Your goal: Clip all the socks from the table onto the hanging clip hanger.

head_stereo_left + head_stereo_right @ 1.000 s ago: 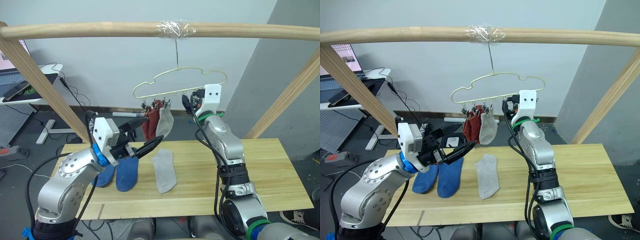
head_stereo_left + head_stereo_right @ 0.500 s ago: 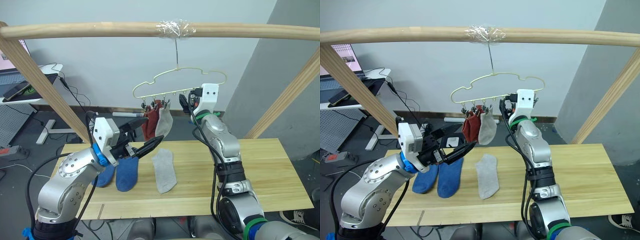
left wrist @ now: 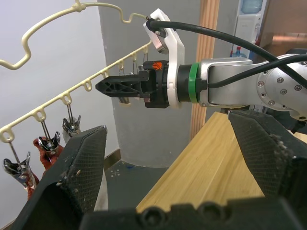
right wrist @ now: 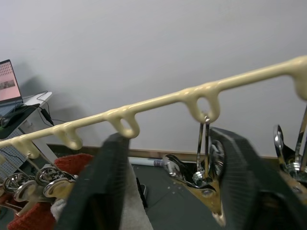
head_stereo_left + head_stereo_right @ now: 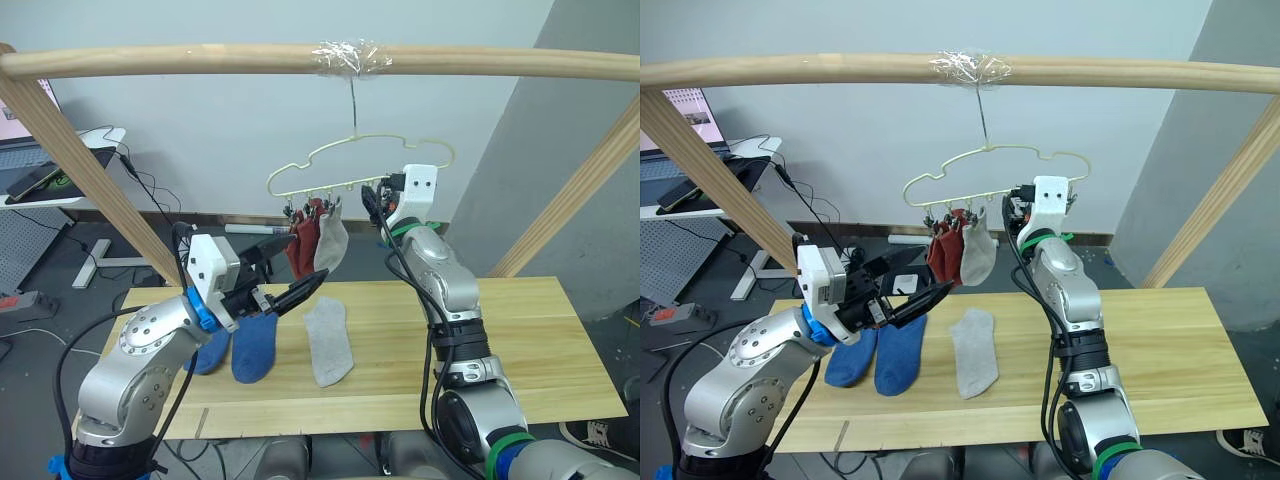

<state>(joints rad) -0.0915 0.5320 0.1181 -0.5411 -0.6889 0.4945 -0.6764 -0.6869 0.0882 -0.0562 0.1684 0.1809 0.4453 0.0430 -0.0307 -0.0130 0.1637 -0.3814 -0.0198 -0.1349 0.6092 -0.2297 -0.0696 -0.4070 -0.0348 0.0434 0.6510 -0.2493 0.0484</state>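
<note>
The pale-yellow clip hanger (image 5: 352,148) hangs by its hook from the taped pole. Rust red socks (image 5: 302,246) and one light grey sock (image 5: 331,240) hang from its left clips. On the table (image 5: 520,330) lie two blue socks (image 5: 252,346) side by side and a grey sock (image 5: 328,341). My right gripper (image 5: 372,206) is raised at the hanger's bar, closing, its fingers (image 4: 105,187) on either side of a bare metal clip (image 4: 205,165). My left gripper (image 5: 303,260) hovers open and holds nothing, above the blue socks and in front of the hanging socks.
A thick wooden pole frame (image 5: 200,58) spans the top, with slanted legs at both sides of the table. Behind at the left stands a desk with a laptop (image 5: 45,172) and cables. The table's right half is bare wood.
My right gripper has shifted a little left along the hanger's bar. The hanging socks have swung a little. The left arm has stayed put.
</note>
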